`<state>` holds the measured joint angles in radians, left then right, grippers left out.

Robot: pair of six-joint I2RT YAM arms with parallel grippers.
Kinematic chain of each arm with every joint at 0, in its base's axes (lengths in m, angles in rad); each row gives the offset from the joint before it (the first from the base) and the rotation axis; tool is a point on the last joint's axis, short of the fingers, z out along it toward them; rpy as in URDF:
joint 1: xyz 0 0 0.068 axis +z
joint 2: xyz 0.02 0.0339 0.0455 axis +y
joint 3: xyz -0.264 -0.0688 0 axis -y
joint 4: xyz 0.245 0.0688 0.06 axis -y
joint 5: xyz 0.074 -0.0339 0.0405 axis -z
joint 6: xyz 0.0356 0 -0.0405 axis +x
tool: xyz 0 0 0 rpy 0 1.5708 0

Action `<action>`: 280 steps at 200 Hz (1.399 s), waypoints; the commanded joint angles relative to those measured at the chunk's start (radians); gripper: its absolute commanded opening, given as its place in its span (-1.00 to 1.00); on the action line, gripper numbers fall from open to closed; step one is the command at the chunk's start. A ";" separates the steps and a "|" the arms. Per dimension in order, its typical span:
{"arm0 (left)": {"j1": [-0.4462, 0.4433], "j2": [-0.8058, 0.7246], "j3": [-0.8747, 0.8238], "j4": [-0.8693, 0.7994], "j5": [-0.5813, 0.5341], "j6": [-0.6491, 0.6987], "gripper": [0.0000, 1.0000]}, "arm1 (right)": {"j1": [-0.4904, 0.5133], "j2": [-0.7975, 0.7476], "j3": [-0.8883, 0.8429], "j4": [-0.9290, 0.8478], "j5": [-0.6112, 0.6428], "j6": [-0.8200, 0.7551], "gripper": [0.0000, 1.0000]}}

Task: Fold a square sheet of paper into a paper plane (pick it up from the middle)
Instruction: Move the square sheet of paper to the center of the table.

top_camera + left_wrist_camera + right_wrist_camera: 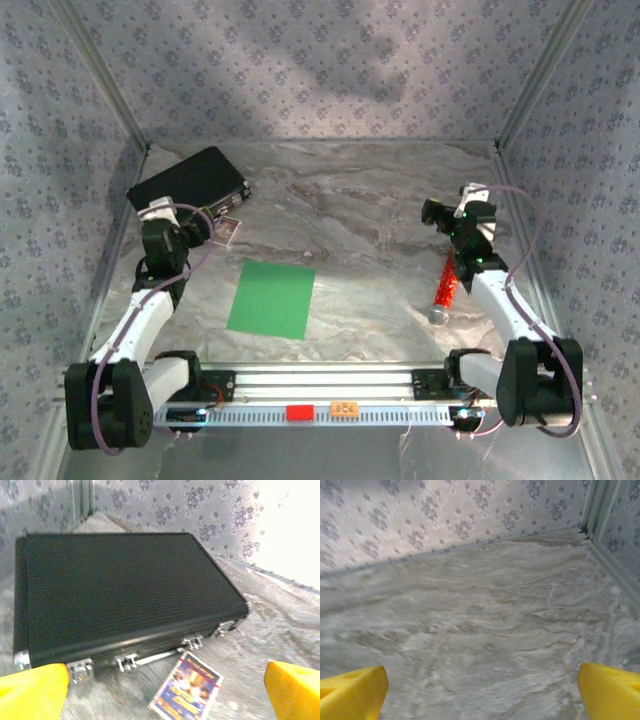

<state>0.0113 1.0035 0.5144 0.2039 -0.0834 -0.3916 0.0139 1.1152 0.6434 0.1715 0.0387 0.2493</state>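
Green square sheet of paper (271, 298) lying flat on marbled table (380, 220), left of centre, between the arms, touched by neither. Left gripper (165, 692) spread wide, holding nothing, facing black case (120, 590) and small card (186, 687). Right gripper (480, 690) likewise wide and empty, beside red cylinder (446, 288).

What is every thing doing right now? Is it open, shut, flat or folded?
square sheet of paper: flat, not folded, lying on the table.
black case: shut, lying flat.
small card: lying flat by the case.
red cylinder: lying on its side.
left gripper: open, holding nothing.
right gripper: open, holding nothing.
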 commanded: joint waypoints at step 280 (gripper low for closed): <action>-0.855 0.575 0.291 -0.372 0.056 -0.667 0.99 | 0.395 -0.215 -0.175 -0.502 -0.196 0.671 0.98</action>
<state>-0.7891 1.5490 0.7738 -0.1596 0.1219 -0.9276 0.4110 0.9722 0.5007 -0.3237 -0.1791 0.8917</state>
